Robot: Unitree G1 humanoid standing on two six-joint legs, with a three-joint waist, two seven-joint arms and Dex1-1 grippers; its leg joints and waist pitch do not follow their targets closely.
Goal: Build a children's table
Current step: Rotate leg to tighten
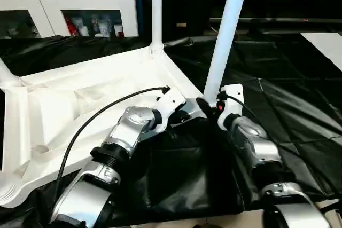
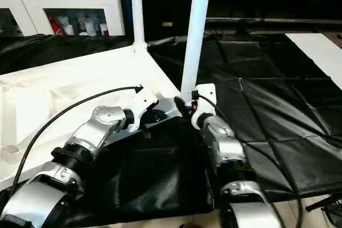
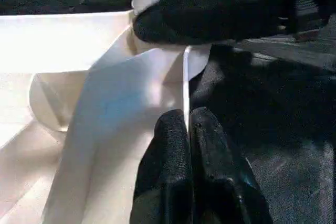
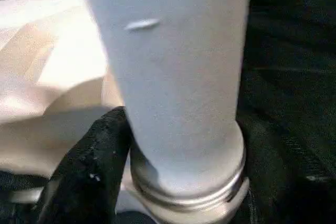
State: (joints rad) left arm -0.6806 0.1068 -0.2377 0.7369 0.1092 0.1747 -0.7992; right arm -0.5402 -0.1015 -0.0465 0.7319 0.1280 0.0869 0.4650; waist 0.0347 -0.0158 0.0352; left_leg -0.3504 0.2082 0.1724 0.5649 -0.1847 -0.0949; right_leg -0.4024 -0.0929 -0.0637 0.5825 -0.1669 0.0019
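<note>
The table top (image 1: 91, 92) lies upside down on black sheeting. The right gripper (image 1: 209, 105) grasps a leg (image 1: 224, 36) at its near corner socket; the left gripper (image 3: 190, 129), clenched shut, pinches the rim. Next: press the leg fully home.

black sheeting (image 1: 299, 116) under upturned white table top (image 1: 80, 100)

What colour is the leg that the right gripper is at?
White; the leg shows best in the right eye view.
</note>
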